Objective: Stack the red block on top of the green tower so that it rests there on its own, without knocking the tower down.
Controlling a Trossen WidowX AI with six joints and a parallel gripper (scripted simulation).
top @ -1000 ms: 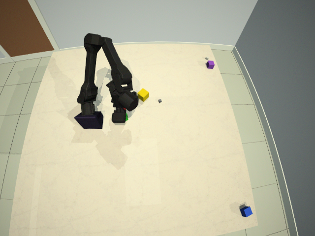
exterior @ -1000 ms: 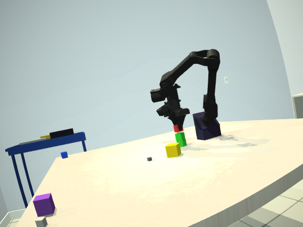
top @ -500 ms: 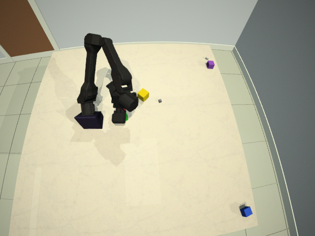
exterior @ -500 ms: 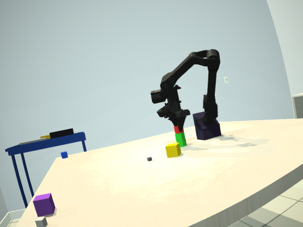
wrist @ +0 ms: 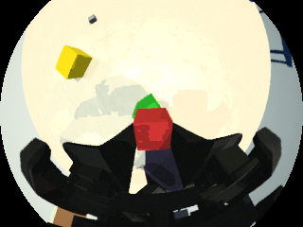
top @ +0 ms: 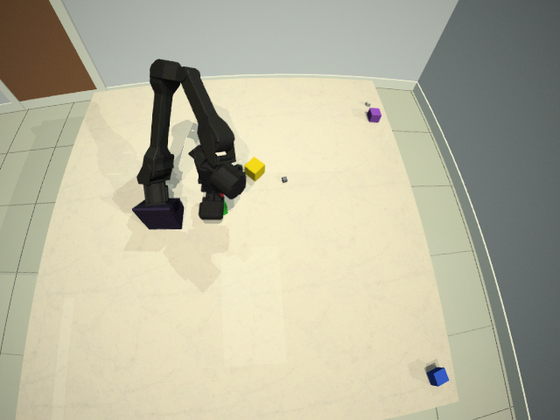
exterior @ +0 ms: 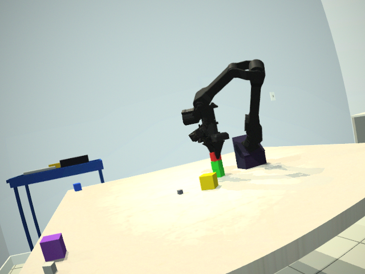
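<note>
Our gripper (exterior: 217, 153) clamps the red block (exterior: 214, 156), which sits squarely atop the green tower (exterior: 218, 168) beside our base; release should go straight up.

The gripper (exterior: 217, 153) is clamping the red block (exterior: 214, 156), which is sitting on the green tower (exterior: 218, 168) beside the robot's base. A yellow cube (exterior: 209, 181) is lying just beside the tower.
</note>
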